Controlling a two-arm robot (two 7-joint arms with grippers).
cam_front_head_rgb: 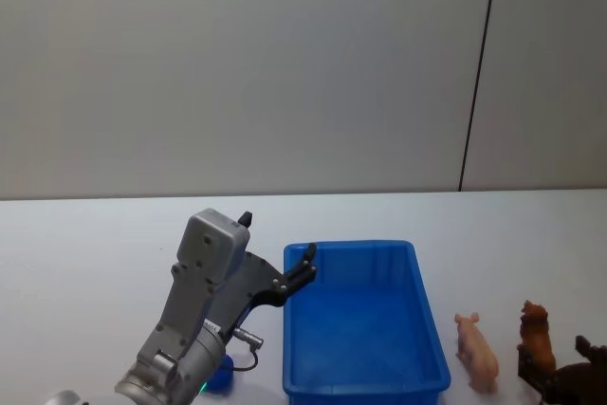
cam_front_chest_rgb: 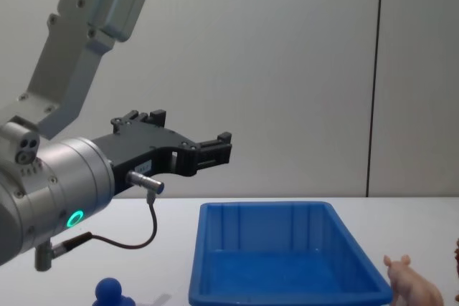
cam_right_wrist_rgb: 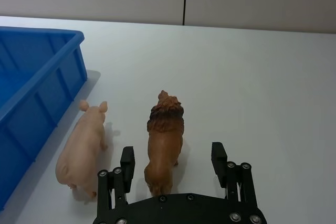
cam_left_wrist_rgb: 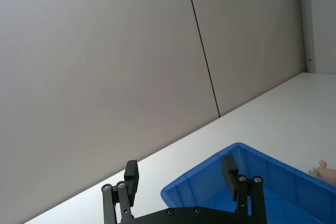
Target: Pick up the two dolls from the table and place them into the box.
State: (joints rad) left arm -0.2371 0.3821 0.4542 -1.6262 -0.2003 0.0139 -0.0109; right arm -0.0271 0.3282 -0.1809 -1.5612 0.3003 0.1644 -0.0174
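Blue plastic, the box (cam_front_head_rgb: 429, 329) is sitting in the middle of the desk (cam_right_wrist_rgb: 262, 77), open and empty, within reach of either arm. The right gripper (cam_right_wrist_rgb: 173, 153) is hovering low over the lion (cam_right_wrist_rgb: 164, 129). Its fingers (cam_right_wrist_rgb: 127, 162) are spread and flanking the hindquarters without touching, probably lined up to squeeze across the flanks. The pig (cam_right_wrist_rgb: 81, 148) is standing just beside the lion, between it and the box, leaving the finger on that side little room. The left gripper (cam_front_chest_rgb: 215, 150) is hanging released and empty above the box's left rim. The blue figure (cam_front_chest_rgb: 110, 293) is resting on the desk beneath that arm.
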